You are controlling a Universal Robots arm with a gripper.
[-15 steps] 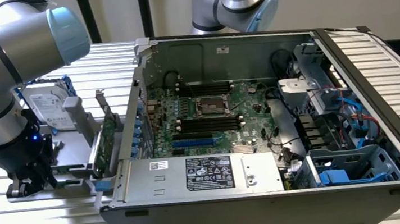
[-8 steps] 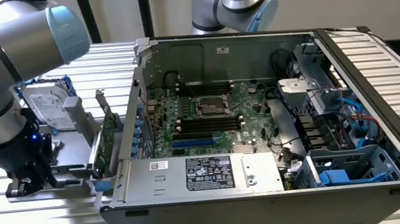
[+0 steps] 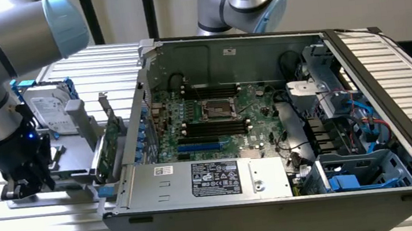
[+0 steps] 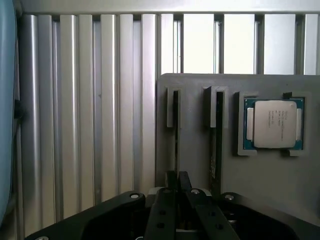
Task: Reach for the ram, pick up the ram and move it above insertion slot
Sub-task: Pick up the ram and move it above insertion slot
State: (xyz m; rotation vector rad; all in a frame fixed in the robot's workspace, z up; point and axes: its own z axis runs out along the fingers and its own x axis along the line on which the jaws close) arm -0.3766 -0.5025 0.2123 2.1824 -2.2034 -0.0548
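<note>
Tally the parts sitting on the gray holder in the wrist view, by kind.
ram sticks, standing edge-on in slots: 2
processor, lying flat in its recess: 1
Total: 3

Nothing I can actually read from here: the black label (image 3: 215, 178) on the power supply (image 3: 148, 187), the hard drive sticker (image 3: 52, 114) and the processor lid (image 4: 273, 123) (faint engraving) all carry print too small
</note>
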